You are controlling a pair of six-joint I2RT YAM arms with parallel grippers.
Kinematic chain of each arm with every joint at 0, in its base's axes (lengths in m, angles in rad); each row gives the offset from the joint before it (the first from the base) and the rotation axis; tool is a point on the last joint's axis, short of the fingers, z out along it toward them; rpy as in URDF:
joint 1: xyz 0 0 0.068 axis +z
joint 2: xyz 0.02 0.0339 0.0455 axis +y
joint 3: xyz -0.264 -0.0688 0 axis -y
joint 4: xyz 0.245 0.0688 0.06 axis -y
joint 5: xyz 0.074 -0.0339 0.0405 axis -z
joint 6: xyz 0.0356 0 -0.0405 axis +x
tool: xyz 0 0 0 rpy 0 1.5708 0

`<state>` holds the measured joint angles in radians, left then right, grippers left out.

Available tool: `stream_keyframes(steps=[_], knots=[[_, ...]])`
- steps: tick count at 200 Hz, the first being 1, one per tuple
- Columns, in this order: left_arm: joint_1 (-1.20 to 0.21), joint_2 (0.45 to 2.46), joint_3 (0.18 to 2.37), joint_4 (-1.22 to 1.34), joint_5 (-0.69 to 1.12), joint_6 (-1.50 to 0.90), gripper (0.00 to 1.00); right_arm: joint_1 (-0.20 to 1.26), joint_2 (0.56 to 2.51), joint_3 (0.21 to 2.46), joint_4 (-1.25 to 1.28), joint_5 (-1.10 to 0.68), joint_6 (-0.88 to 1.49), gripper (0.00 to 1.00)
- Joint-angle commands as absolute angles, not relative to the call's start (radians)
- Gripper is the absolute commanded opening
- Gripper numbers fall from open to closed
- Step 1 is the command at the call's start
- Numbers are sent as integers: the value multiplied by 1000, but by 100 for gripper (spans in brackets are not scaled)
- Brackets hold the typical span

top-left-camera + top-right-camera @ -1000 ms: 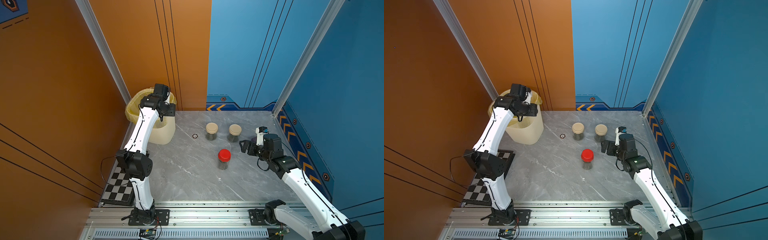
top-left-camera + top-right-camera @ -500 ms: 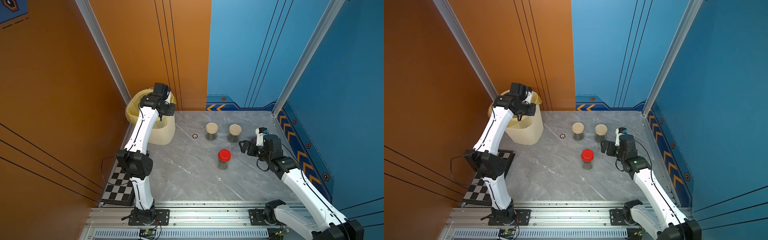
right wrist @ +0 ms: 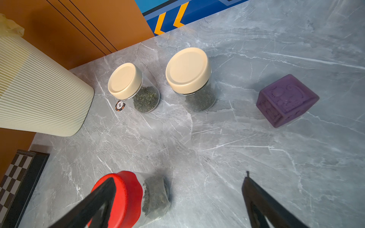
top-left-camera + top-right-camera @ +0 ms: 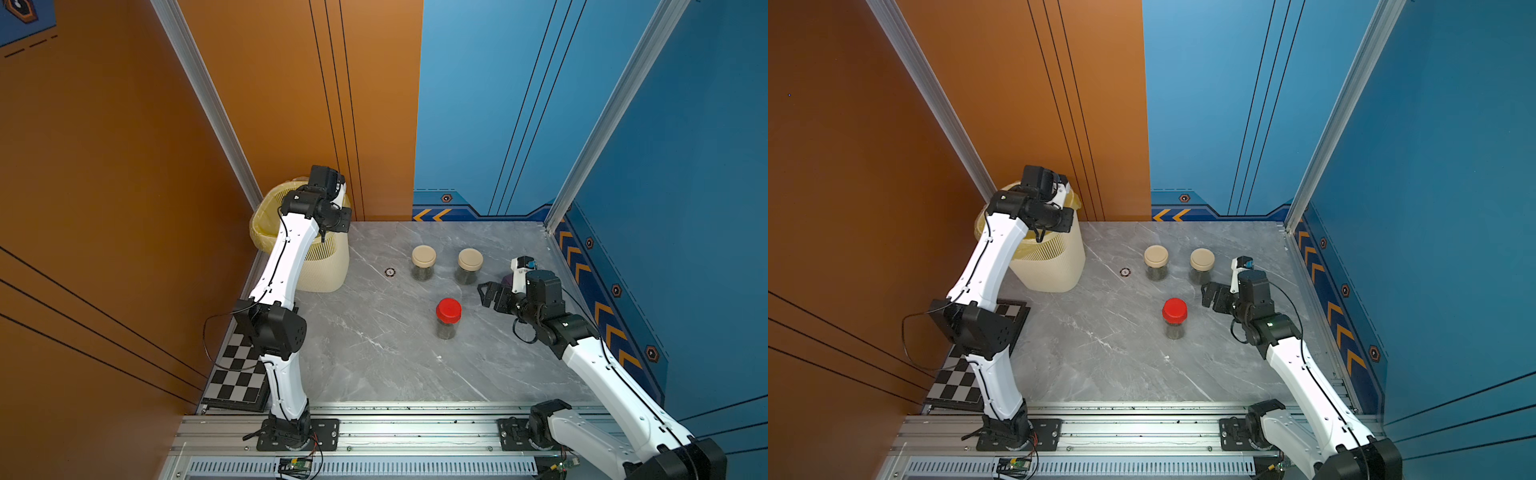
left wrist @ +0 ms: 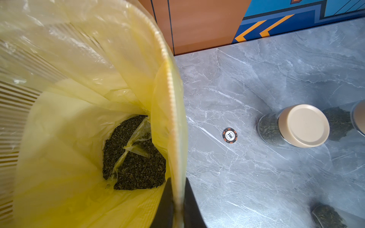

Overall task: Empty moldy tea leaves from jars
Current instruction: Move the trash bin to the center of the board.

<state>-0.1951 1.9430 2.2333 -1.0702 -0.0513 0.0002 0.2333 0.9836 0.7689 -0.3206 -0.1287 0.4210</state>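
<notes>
While clamped tight on the bin [image 4: 328,266] rim at far left, left gripper [image 5: 176,183] above a heap of tea [image 5: 136,158] in the bag [image 5: 59,59]. Right gripper [image 3: 179,175] wide apart, holding nothing, just right of the red jar [image 4: 448,320]. Two beige jars [image 4: 423,262] farther back, lids on, tea in all three.

Three jars [image 4: 423,268] [image 4: 469,266] [image 4: 448,319], one bin [image 4: 326,268], one block [image 3: 286,100]

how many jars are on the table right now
3, all lidded. One beige-lid jar stands nearest the bin; a second beige-lid jar is beside it, toward the right gripper; the red-lid jar stands alone in front of both. None appears hidden.
</notes>
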Motion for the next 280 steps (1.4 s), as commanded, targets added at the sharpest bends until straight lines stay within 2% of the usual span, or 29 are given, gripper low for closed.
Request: stream_keyframes(steps=[1,72,161,229,280], knots=[[-226,1903,2227,-1097,-14,-23,0,225,983,761,-296,-138,434,100],[-307,1804,2223,-1153,-32,-69,0,225,988,765,-297,-146,437,100],[-529,1648,2063,-1215,-175,-224,0,225,979,761,-297,-154,448,100],[-708,1670,2012,-1281,-350,-425,0,226,969,750,-298,-166,453,100],[-722,1782,2115,-1281,-378,-482,0,227,969,747,-301,-172,452,100]])
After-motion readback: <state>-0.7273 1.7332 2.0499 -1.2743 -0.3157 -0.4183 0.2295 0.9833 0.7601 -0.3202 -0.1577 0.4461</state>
